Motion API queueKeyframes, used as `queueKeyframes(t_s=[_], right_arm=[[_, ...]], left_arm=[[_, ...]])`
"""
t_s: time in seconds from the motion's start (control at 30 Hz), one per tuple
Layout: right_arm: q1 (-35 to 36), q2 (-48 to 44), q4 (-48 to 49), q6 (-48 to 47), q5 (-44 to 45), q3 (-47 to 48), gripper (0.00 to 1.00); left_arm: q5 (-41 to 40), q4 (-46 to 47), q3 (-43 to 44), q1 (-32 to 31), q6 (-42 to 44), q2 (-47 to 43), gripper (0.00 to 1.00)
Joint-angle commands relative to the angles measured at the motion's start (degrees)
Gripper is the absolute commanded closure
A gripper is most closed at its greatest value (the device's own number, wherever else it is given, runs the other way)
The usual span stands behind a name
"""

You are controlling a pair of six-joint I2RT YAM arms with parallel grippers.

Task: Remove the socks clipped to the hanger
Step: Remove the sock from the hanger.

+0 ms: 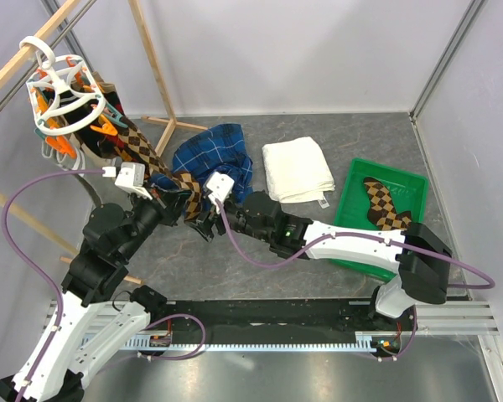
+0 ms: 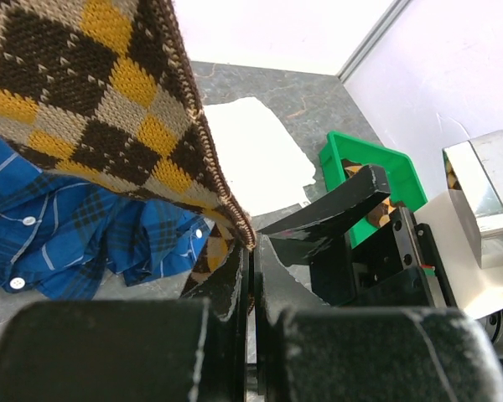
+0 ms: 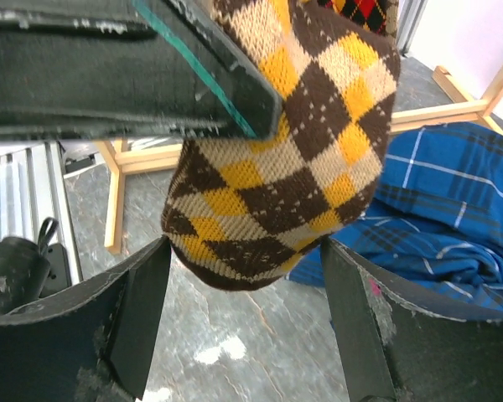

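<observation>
Brown-tan argyle sock [image 1: 155, 163] – one – runs taut on a slant from under the hanger [image 1: 63, 92] at the far left down to the left claw [image 1: 181, 201]. Its upper end is lost among the pegs; I cannot tell whether a peg grips it.

Left claw: fingers pressed together, pinching the sock's edge. The left wrist view shows the knit [image 2: 92, 92] folding down into the seam between the two black fingers [image 2: 226, 285].

Right claw [image 1: 204, 224]: spread wide, just beside the left one. In the right wrist view the sock's toe [image 3: 277, 184] hangs between the two fingers [image 3: 142, 310] with nothing clamped; whether either finger brushes the knit I cannot tell.

Hanger: one, white plastic ring with hook, hung on a wooden rack pole [image 1: 17, 63]. Orange pegs [image 1: 60, 144] dangle below it. Dark and tan fabric bunches there – too crowded to count.

Second argyle sock [image 1: 384, 205]: one, lying flat in the green tray [image 1: 352, 180] on the right of the counter [image 1: 453, 167].

Counted so far: two argyle socks clearly seen, one tray, one hanger.

Also on the counter: one blue plaid shirt [image 1: 218, 151], crumpled, just behind the claws; one folded white towel [image 1: 298, 167] between shirt and tray.
</observation>
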Motion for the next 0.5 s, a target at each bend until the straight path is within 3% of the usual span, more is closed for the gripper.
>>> queueKeyframes(t_s=[0.0,0.03,0.07,0.13,0.17,0.27,0.3,0.37,0.47], right_arm=[[0.45,2.04,3.25,2.25,0.86,4.44,0.23],[0.45,2.22,3.07,2.25,1.29,5.05,0.30],[0.45,2.31,3.42,2.43,1.73,5.05,0.58],[0.45,2.40,4.65,3.04,4.62,4.79,0.98],[0.45,2.31,5.00,3.39,5.42,4.70,1.00],[0.45,2.31,5.88,4.45,6.31,4.18,1.00],[0.45,2.40,6.32,5.67,6.39,3.91,1.00],[0.45,3.10,6.50,6.47,5.61,3.91,1.00],[0.45,4.50,5.89,7.35,5.34,4.61,1.00]], left_arm=[[-1.45,0.84,0.11,0.14,-0.08,0.11,0.98],[-1.62,1.02,0.02,0.05,0.01,0.11,0.98],[-1.71,1.28,-0.06,0.14,0.27,0.11,0.98],[-3.20,1.63,0.02,0.14,1.06,0.02,0.98],[-3.82,1.55,0.11,0.05,1.33,0.20,0.94],[-6.63,2.07,1.25,0.14,4.22,0.72,0.60],[-9.07,2.42,2.04,0.05,5.88,1.16,0.42],[-11.37,3.39,4.84,0.05,8.78,3.17,0.32],[-15.94,3.48,10.19,0.14,11.34,7.99,0.29]])
